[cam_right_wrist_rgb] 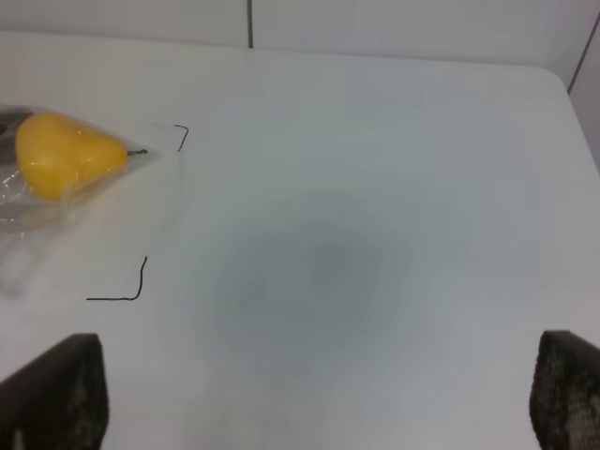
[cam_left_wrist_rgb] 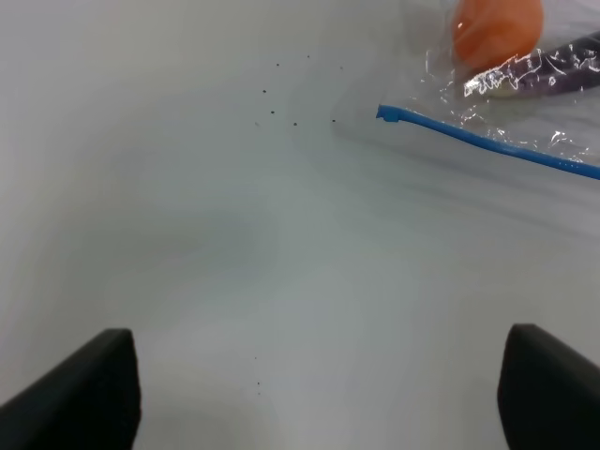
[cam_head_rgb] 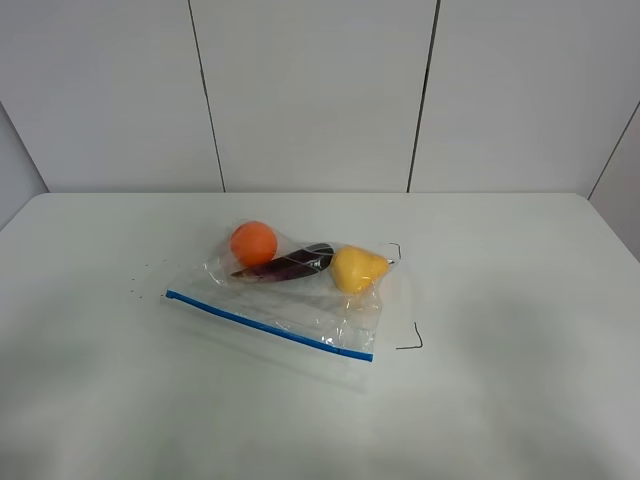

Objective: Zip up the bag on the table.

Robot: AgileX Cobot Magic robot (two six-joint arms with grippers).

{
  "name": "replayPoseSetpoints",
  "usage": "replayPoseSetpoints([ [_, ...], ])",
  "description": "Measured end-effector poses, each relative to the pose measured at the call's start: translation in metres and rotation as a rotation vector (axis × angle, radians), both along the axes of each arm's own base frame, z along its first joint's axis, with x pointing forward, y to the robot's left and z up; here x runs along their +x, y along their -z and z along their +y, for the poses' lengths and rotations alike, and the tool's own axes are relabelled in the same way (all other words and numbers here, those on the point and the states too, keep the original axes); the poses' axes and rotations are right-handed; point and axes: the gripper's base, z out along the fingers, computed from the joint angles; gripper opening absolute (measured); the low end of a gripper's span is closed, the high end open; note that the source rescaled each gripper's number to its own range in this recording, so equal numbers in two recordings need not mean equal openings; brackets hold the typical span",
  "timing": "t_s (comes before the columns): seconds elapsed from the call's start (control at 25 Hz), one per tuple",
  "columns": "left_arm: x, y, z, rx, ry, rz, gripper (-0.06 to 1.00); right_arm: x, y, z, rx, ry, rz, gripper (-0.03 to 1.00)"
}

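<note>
Left gripper [cam_left_wrist_rgb: 314, 398] and right gripper [cam_right_wrist_rgb: 319, 403] gape wide, empty, above the table [cam_head_rgb: 520, 300]

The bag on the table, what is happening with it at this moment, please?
Nothing is handling it yet. The clear zip bag lies flat on the white table, holding an orange, a purple eggplant and a yellow pear. Its blue zipper strip faces the front edge. The left gripper and right gripper hover open above bare tabletop, touching nothing.
</note>
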Motion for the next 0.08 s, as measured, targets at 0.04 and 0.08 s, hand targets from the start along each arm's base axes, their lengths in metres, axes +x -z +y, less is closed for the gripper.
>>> replayPoseSetpoints([
  [0.04,0.0,0.0,0.0,0.0,0.0,0.0,1.0,0.0,0.0,0.0,0.0,0.0,0.0,1.0],
  [0.08,0.0,0.0,0.0,0.0,0.0,0.0,1.0,0.0,0.0,0.0,0.0,0.0,0.0,1.0],
])
